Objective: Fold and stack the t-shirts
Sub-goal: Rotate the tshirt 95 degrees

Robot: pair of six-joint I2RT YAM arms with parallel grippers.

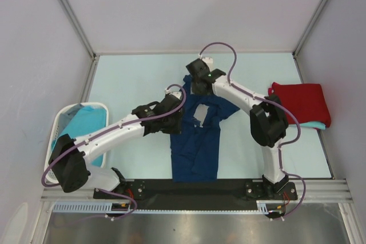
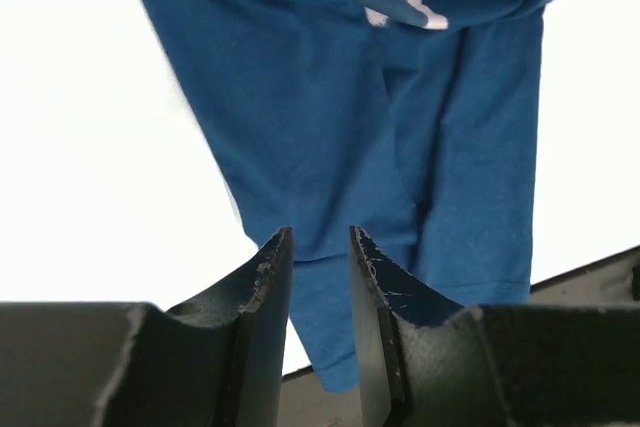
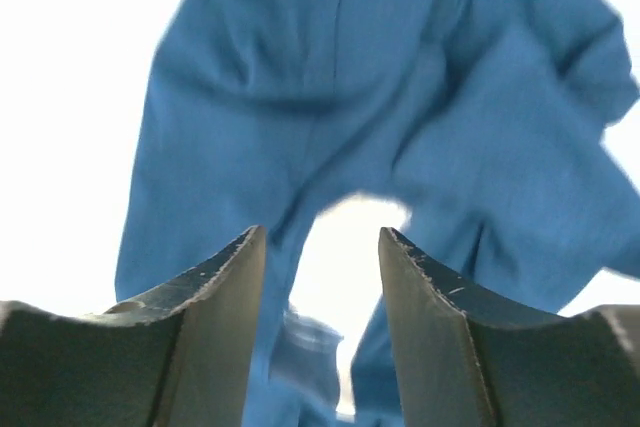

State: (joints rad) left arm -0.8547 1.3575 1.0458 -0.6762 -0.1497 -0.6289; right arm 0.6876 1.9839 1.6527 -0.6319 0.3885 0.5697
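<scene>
The navy shirt (image 1: pixel 194 147) lies in the middle of the table (image 1: pixel 131 84), stretched from the far side toward the arm bases. Its near part is rather flat and its far part is bunched, with the grey print (image 1: pixel 201 115) creased. The left gripper (image 2: pixel 320 237) is at the left edge of this shirt, near the print. Its jaws stand a little apart, and nothing is between them; the cloth is seen below. The right gripper (image 3: pixel 322 237) is over the far, bunched end. Its jaws are spread wider and hold nothing. At the right edge of the table a folded red shirt (image 1: pixel 300 100) rests on a turquoise shirt (image 1: pixel 313 124). At the left stands a white basket (image 1: pixel 60 119) with more turquoise cloth (image 1: pixel 86 123) inside.
</scene>
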